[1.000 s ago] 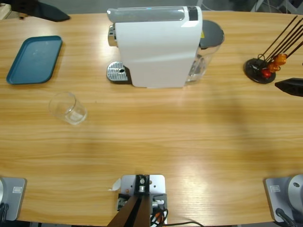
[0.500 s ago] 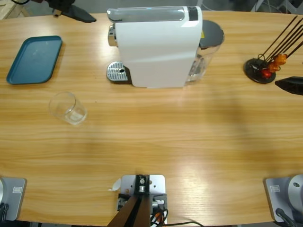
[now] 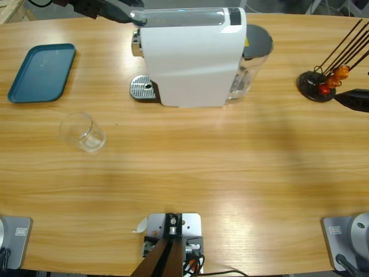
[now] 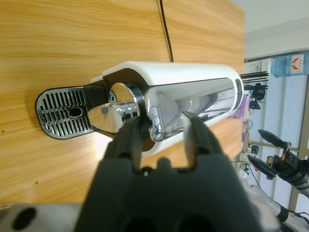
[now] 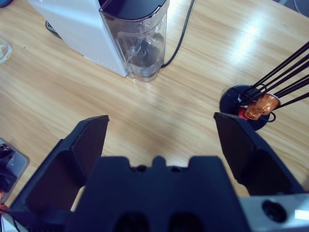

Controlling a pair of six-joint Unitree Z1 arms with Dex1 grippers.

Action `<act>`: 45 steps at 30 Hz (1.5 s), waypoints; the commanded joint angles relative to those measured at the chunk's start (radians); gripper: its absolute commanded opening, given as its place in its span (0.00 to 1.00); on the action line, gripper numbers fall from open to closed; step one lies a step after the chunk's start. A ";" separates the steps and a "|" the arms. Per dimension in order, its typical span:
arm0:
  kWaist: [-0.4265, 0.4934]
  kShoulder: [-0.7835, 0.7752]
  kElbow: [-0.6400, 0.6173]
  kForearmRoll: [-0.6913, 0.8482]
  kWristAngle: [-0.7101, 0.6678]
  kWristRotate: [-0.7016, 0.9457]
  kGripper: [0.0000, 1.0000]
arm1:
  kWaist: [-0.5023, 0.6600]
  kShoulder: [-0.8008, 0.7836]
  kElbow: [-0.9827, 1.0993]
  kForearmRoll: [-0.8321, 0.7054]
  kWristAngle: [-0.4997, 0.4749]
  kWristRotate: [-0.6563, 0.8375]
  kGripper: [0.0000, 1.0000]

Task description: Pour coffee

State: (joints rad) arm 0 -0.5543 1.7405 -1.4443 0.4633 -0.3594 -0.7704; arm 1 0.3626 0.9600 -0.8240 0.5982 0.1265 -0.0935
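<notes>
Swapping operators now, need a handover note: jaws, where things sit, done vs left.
Left gripper: jaws open, at the chrome lever end of the coffee machine, holding nothing.
Right gripper: jaws wide open, empty, over the table by the capsule stand.
Glass: empty, on the table left of the machine, not on the drip tray.
Blue tray: far left.
Done: nothing visible, no coffee anywhere.
Left: glass onto the drip tray, brew, pour.

No readable text, brand or number shows anywhere. The water bottle's (image 4: 289, 65) label (far background) is illegible.
</notes>
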 commanded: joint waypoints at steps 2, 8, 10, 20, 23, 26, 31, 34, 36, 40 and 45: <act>-0.010 0.032 -0.004 -0.010 -0.016 0.031 0.00 | 0.010 0.017 0.037 -0.008 0.001 0.009 1.00; -0.010 0.035 -0.006 -0.012 -0.039 0.062 0.00 | 0.010 0.017 0.038 -0.008 0.001 0.011 1.00; -0.010 0.035 -0.009 -0.014 -0.064 0.082 0.00 | 0.010 0.018 0.039 -0.010 -0.001 0.011 1.00; -0.012 -0.032 -0.051 -0.013 -0.083 0.125 0.00 | 0.010 0.016 0.040 -0.011 -0.002 0.011 1.00; -0.022 -0.046 -0.086 -0.012 -0.092 0.125 0.00 | 0.010 0.013 0.042 -0.011 -0.002 0.011 1.00; -0.029 -0.059 -0.154 0.009 -0.093 0.120 0.00 | 0.010 0.013 0.042 -0.011 -0.002 0.011 1.00; -0.032 -0.059 -0.282 0.071 -0.102 0.115 0.00 | 0.010 0.013 0.042 -0.012 -0.002 0.011 1.00; -0.042 -0.044 -0.298 0.074 -0.128 0.119 0.00 | 0.010 0.016 0.042 -0.012 -0.002 0.011 1.00; -0.050 -0.035 -0.286 0.072 -0.155 0.153 0.00 | 0.010 0.016 0.042 -0.012 -0.003 0.011 1.00; -0.083 -0.054 -0.209 0.083 -0.124 0.373 0.55 | 0.010 0.007 0.039 -0.007 -0.030 0.024 1.00; -0.161 -0.219 0.069 0.100 0.241 0.798 0.99 | -0.003 0.021 0.063 -0.057 -0.242 0.145 1.00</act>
State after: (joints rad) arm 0 -0.6383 1.6708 -1.6675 0.5321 -0.4315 -0.3751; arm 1 0.3630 0.9601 -0.8126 0.5949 0.0796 -0.0617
